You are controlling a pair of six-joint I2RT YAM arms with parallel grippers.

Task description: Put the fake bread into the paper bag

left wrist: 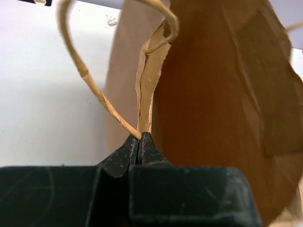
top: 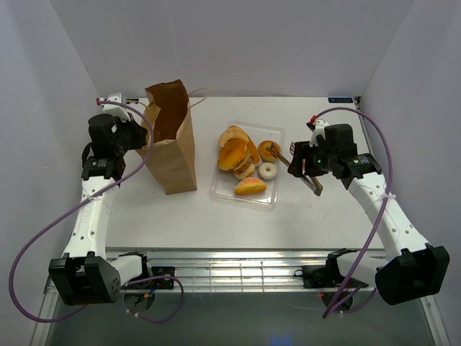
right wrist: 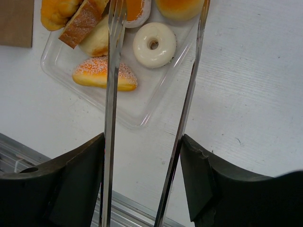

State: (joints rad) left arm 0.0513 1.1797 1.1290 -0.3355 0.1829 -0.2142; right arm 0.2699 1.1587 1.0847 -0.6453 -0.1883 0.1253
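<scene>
Bag rim pinched on my left, tongs over the bread tray on my right.

My left fingers are closed tight on the rim of the paper bag, with a string handle caught at the same spot. The bag stands upright on the worktop, mouth open, left of the clear tray. The fake bread I can see lies in that tray, apart from the bag. My right fingers grip the metal tongs, whose 2 arms are spread with their tips over the tray beside 1 white ring doughnut.
</scene>
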